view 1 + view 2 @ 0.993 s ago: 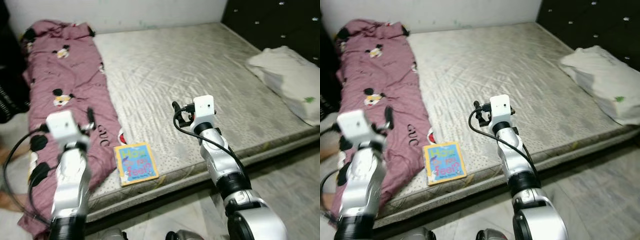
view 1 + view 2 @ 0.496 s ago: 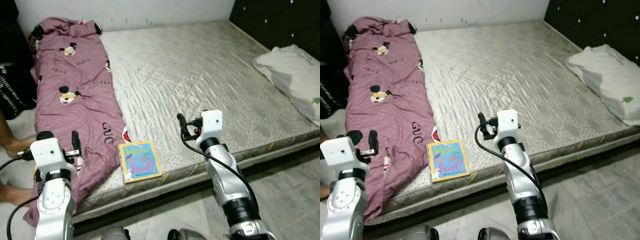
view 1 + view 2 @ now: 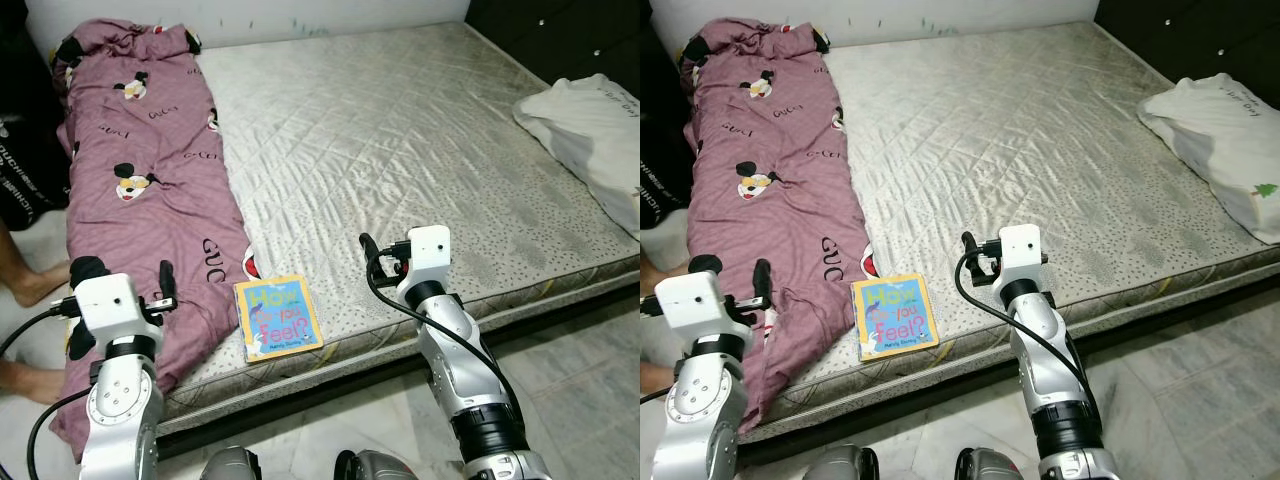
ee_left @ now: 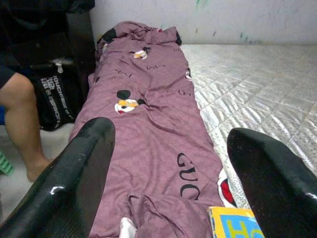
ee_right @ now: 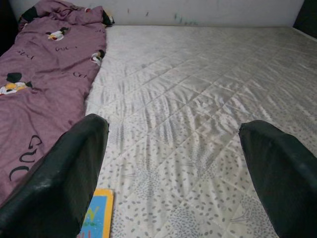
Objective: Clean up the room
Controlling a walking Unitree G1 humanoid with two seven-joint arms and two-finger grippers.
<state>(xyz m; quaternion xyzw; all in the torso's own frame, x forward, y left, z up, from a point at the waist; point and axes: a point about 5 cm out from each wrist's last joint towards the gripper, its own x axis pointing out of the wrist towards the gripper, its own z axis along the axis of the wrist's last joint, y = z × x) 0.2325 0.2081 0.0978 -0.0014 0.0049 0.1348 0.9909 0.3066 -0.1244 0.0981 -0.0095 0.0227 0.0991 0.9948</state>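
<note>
A purple cartoon-print blanket lies crumpled along the left side of the bare grey mattress. A colourful picture book lies flat near the mattress's front edge, just right of the blanket. At the far right rests a white pillow. My left gripper is open, raised over the blanket's near end, with the book's corner close to it. My right gripper is open over the mattress's front part, right of the book. Both grippers are empty.
A person's bare leg and foot stand on the floor left of the bed beside a black bag. A dark padded headboard runs along the right. Marbled floor tiles lie in front of the bed.
The whole picture shifted as the camera moved. My left arm has dropped lower and further left; the right arm sank slightly. Book, blanket and pillow stayed put.
</note>
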